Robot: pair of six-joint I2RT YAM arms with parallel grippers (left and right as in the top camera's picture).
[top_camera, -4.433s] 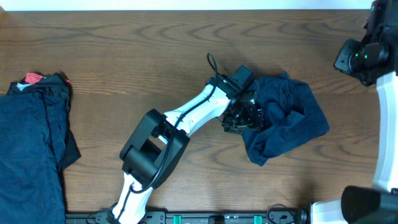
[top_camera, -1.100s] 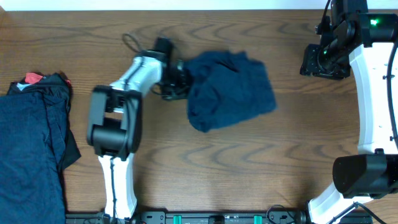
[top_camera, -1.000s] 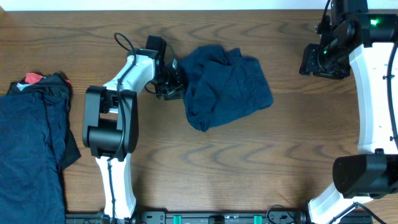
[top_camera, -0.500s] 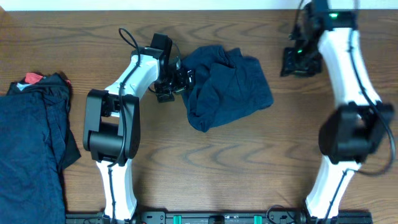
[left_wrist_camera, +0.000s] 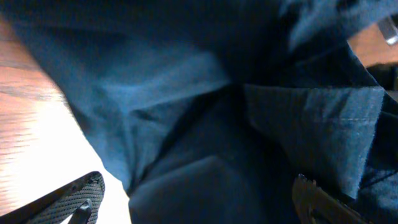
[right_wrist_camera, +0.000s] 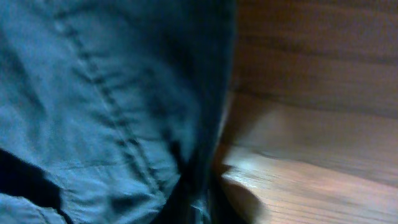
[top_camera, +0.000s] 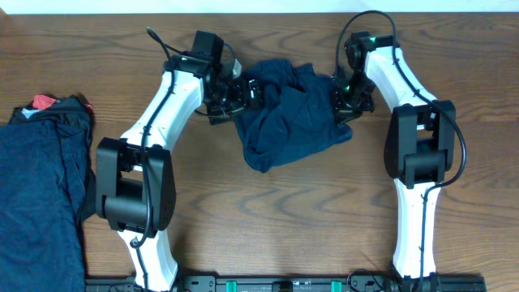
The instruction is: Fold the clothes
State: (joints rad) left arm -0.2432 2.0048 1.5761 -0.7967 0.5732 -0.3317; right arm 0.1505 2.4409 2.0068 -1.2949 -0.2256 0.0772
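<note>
One crumpled navy garment (top_camera: 296,113) of the clothes lies at the table's far middle. My left gripper (top_camera: 246,92) is at its left edge, wide open. In the left wrist view its fingertips (left_wrist_camera: 81,194) stand far apart, with the navy cloth (left_wrist_camera: 205,112) filling the space between them. My right gripper (top_camera: 342,101) sits at the garment's right edge. In the blurred right wrist view the jaws (right_wrist_camera: 199,210) are closed together, with the cloth's dark edge (right_wrist_camera: 93,93) running into them beside bare wood.
A pile of more navy clothes (top_camera: 40,186) lies at the left edge of the table, a red piece (top_camera: 42,102) showing at its top. Bare wooden tabletop (top_camera: 324,219) stretches in front of the garment and to its right.
My right arm swung in from the far right to the garment's right edge and its jaws closed. My left gripper opened wide and stayed at the garment's left edge.
</note>
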